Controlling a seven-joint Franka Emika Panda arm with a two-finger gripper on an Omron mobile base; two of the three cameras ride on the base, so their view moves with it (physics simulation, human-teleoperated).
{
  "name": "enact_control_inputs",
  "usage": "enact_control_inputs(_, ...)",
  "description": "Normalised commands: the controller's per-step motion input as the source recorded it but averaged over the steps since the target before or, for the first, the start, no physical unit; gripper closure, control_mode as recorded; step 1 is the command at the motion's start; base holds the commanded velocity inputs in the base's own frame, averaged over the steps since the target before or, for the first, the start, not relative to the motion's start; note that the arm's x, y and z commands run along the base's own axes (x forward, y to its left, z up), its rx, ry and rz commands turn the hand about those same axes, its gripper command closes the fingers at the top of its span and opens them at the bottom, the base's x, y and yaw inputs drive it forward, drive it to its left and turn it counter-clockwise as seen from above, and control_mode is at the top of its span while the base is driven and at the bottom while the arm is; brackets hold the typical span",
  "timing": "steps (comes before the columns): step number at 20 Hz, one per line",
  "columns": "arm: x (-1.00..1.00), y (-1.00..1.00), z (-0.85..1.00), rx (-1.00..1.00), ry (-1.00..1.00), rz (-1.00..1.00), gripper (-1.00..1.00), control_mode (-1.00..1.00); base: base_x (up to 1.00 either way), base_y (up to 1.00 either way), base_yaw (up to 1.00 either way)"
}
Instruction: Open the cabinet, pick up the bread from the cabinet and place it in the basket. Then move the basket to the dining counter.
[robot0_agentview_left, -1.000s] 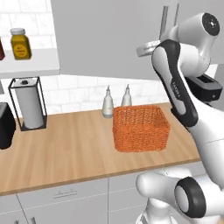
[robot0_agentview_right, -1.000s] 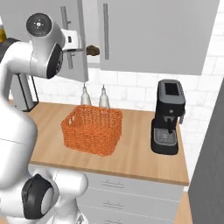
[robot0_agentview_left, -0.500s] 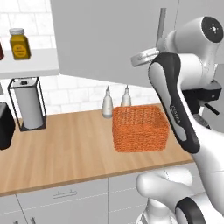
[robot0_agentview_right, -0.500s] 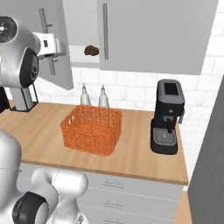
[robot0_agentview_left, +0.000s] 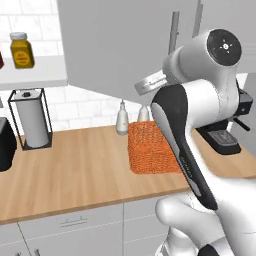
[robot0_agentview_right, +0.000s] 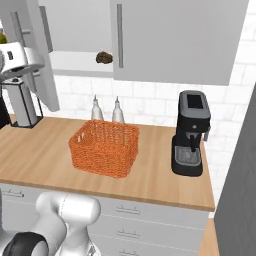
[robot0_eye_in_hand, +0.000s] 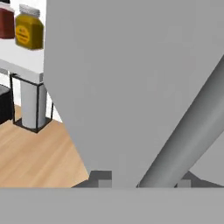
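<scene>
My claw sat close against the swung-open door of the cabinet, its tips showing as two small dark stubs on either side of the long silver bar handle, which ran up and away at a slant in the hand view. Whether the fingers were pressed onto the bar or merely bracketing it, I could not tell.

From the right base view the cabinet door stood turned out toward the room, exposing a pale shelf on which the bread, a small dark brown lump, lay near the edge of the neighbouring closed door. Below it, the orange woven basket rested on the wood counter, just in front of two pale bottles standing against the white tile wall. A black coffee machine stood well to the basket's right.

In the left base view my white arm crossed in front of the basket. A paper towel roll in a black wire holder stood at the far left of the counter, beneath an open shelf carrying a yellow jar.
</scene>
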Motion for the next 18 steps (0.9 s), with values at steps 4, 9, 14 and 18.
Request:
enact_control_inputs(4,-0.64,1.00,0.00,-0.10,0.00,0.00,1.00,-1.00,0.00,0.00,0.00)
enact_control_inputs(9,-0.84,1.00,0.00,-0.01,0.02,0.04,1.00,-1.00,0.00,0.00,0.00)
enact_control_inputs(14,-0.94,0.84,0.09,0.09,0.00,0.05,1.00,-1.00,0.00,0.00,0.00)
enact_control_inputs(18,-1.00,-0.29,0.49,0.30,-0.22,-0.03,1.00,-1.00,0.00,0.00,0.00)
